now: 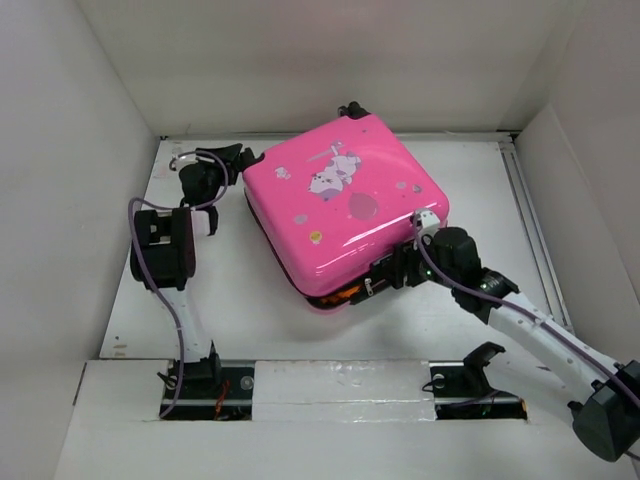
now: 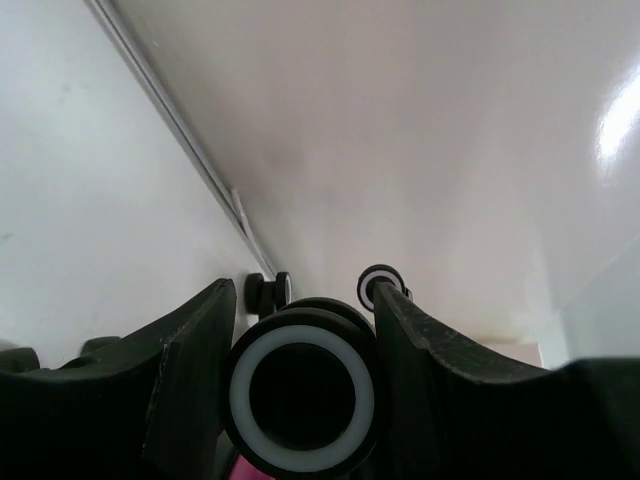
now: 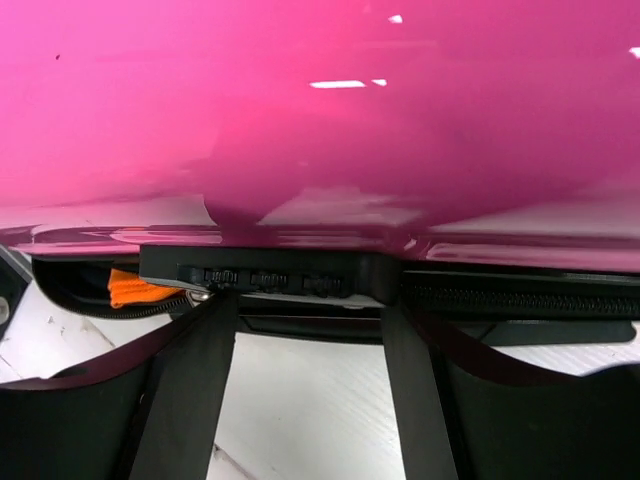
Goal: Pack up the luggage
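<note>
The luggage (image 1: 345,210) is a hot-pink hard-shell suitcase with a cartoon print. It lies flat on the white table (image 1: 250,320), its lid nearly shut. My left gripper (image 1: 240,158) is at its far-left corner. In the left wrist view my left gripper (image 2: 305,290) is shut on a black wheel with a white ring (image 2: 300,395). My right gripper (image 1: 385,270) is at the near-right edge. In the right wrist view it (image 3: 308,305) is open, its tips at the black combination lock (image 3: 260,275) under the pink shell (image 3: 320,100). Something orange (image 3: 135,288) shows in the gap.
White walls enclose the table on the left, back and right. A rail (image 1: 525,210) runs along the right side. Two more suitcase wheels (image 2: 268,292) (image 2: 380,280) show beyond the left fingers, and another at the far corner (image 1: 352,108). The black zipper (image 3: 520,295) runs right of the lock.
</note>
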`<state>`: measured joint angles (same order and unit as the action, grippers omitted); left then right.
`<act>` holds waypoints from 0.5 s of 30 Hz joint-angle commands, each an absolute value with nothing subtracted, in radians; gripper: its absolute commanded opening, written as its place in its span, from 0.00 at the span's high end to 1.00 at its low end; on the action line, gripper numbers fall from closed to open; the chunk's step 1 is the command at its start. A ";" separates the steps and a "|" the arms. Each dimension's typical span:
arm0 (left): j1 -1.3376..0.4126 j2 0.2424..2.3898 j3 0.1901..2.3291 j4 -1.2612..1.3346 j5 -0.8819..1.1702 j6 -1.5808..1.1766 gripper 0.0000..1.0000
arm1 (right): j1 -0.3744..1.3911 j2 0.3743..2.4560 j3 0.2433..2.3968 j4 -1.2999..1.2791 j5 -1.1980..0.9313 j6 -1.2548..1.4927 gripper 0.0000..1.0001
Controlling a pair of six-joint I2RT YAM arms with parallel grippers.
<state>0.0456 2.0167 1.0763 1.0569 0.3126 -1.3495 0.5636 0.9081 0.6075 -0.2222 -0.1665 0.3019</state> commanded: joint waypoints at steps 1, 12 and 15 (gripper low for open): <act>-0.006 1.821 0.988 1.302 0.446 -1.384 1.00 | 0.529 0.956 0.627 -0.023 -0.205 0.292 0.36; 0.003 1.560 0.982 1.010 0.480 -1.292 1.00 | 0.502 0.834 0.525 -0.055 -0.209 0.328 0.35; 0.003 1.514 1.021 0.861 0.457 -1.191 1.00 | 0.502 0.772 0.514 -0.096 -0.144 0.356 0.35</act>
<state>0.0715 1.6890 0.9329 0.7879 0.2306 -1.2407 0.5098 0.8021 0.5205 -0.1879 -0.2146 0.2783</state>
